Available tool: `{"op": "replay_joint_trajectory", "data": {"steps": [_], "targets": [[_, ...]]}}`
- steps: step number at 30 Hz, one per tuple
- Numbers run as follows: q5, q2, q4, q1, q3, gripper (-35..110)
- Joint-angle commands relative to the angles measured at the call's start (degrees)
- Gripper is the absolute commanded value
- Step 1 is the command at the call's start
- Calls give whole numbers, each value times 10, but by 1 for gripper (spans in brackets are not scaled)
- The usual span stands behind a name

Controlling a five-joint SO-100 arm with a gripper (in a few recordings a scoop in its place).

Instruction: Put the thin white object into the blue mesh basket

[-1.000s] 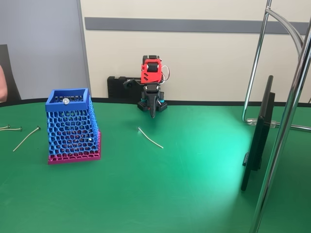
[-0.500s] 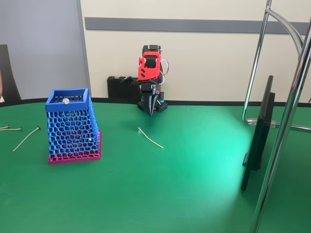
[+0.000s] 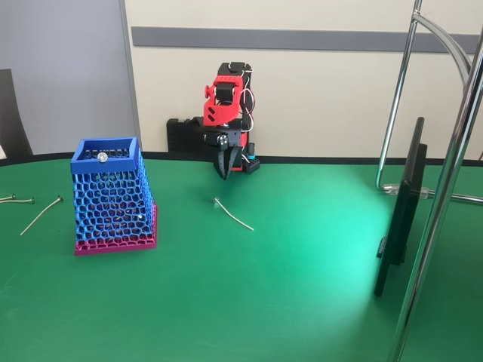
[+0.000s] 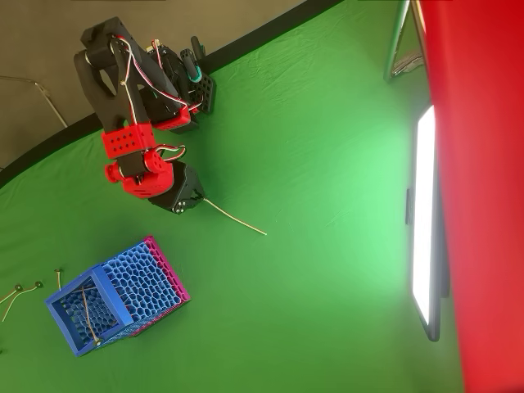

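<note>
The thin white object (image 3: 233, 214) lies flat on the green desk (image 3: 249, 302). In the fixed view the blue mesh basket (image 3: 112, 194) stands well apart from it, at about 9 o'clock. The red arm's tool (image 3: 223, 170) hangs above the desk, at about 12 o'clock from the stick, not touching it. Its tips look closed and hold nothing. Some greyish sticks (image 3: 41, 214) lie at 9 o'clock from the basket.

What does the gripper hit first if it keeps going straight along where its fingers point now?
Probably the green table. The gripper points almost straight down, above and behind the near end of the thin white object. Depth is unclear, so it may land just short of that stick.
</note>
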Motion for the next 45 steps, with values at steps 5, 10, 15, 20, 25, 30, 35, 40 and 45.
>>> {"op": "replay_joint_trajectory", "data": {"steps": [5,10,15,20,25,30,35,40,45], "targets": [[42,-90,11,11,-79,1],[51,-147,11,23,-100,4],[44,-161,11,36,-101,11],[43,-199,11,33,-103,15],[48,-246,11,35,-123,15],[57,-272,1,30,-130,15],[62,-301,-3,18,-145,15],[62,-334,-5,18,-159,15],[59,-367,-8,20,-172,14]]}}
